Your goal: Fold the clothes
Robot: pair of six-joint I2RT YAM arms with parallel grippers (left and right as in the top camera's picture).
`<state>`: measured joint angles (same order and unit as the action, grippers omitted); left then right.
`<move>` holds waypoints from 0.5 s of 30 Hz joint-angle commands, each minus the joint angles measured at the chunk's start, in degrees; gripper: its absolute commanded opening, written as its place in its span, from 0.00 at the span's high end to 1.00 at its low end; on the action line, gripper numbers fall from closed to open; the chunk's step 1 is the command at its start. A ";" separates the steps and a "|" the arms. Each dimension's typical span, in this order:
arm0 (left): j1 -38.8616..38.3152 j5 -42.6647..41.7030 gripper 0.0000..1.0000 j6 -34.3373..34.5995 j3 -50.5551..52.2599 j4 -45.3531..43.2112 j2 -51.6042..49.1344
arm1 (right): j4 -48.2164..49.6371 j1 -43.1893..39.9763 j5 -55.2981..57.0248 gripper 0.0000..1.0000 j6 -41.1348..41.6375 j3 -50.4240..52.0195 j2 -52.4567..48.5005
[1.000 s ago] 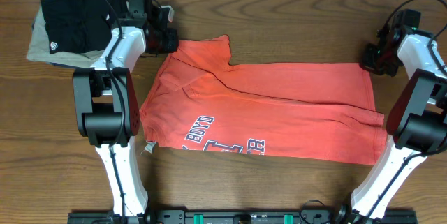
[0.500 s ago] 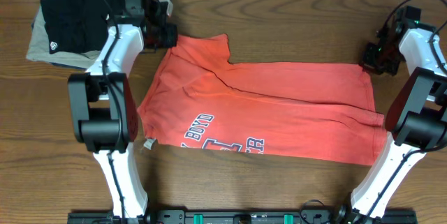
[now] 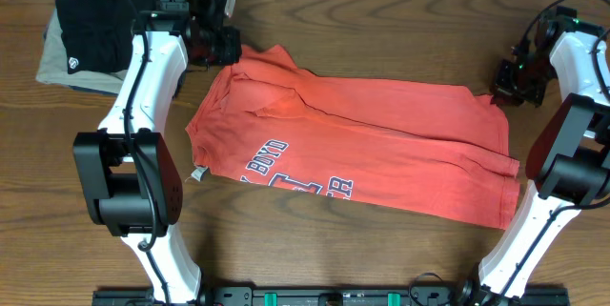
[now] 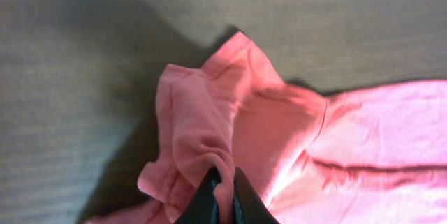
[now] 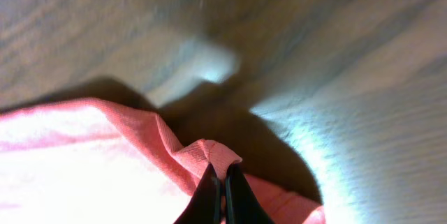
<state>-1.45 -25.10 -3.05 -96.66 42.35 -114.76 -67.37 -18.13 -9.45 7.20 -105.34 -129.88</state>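
**Asker:** Red-orange cotton, is that what your left gripper [image 4: 222,197] has hold of?

**Me:** Yes. My left jaws are pressed together on a bunched fold at one corner of the T-shirt [image 3: 362,149]. The cloth puckers up just ahead of my fingertips and spreads away to their right.

**Asker:** And your right gripper [image 5: 223,195]?

**Me:** Its jaws are clamped on a small peak of the shirt's edge. The fabric runs off to the left of my fingertips, and the wooden table [image 5: 349,77] lies beyond them.

**Asker:** So where does the shirt lie?

**Me:** It lies between my two grippers, stretched across the table, mostly flat with long creases. Its white-and-blue lettering [image 3: 300,180] sits on the side nearer my bases, below my left jaws in the overhead view.

**Asker:** Is anything else near?

**Me:** A folded black garment [image 3: 91,30] lies on a folded khaki garment [image 3: 55,70]. They are on the far side of my left jaws from the shirt, and apart from them.
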 commanded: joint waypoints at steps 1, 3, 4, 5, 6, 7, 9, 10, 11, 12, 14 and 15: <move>0.13 0.28 0.94 -0.15 -0.66 2.64 0.20 | -1.73 0.20 -1.99 0.99 0.66 -1.16 3.50; 0.13 0.52 0.94 -0.17 -0.66 3.96 0.20 | -3.26 0.17 -1.97 0.99 0.63 -1.16 4.57; 0.13 0.90 0.94 -0.15 -0.66 4.55 0.20 | -3.98 0.15 -1.95 0.99 0.55 -1.16 5.09; 0.13 1.66 0.94 -0.13 -0.66 5.44 0.20 | -4.74 0.15 -1.95 0.99 0.42 -1.16 5.68; 0.13 2.36 0.94 -0.15 -0.66 6.34 0.20 | -5.38 0.20 -1.92 0.99 0.42 -1.16 6.12; 0.13 3.41 0.94 -0.13 -0.66 7.37 0.17 | -6.16 0.20 -1.97 0.99 0.42 -1.16 6.67; 0.13 5.62 0.93 -0.15 -0.66 9.49 0.15 | -7.69 0.20 -1.95 0.99 0.42 -1.16 7.48; 0.13 6.86 0.94 -0.13 -0.66 10.58 0.15 | -8.33 0.20 -1.92 0.99 0.39 -1.16 7.69; 0.15 8.13 0.94 -0.13 -0.63 11.61 0.15 | -9.09 0.20 -1.95 0.99 0.37 -1.16 7.87; 0.15 9.20 0.94 -0.13 -0.66 12.57 0.15 | -10.21 0.20 -1.92 0.99 0.35 -1.16 7.96; 0.15 10.82 0.94 -0.11 -0.63 14.16 0.15 | -12.17 0.20 -1.75 0.99 -0.04 -1.11 7.96; 0.15 11.54 0.93 -0.09 -0.66 14.84 0.15 | -12.87 0.20 -1.44 0.99 -0.02 -0.96 7.96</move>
<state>-1.45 -18.00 -3.03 -96.66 56.01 -114.76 -79.40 -18.13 -10.74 7.16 -105.60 -123.24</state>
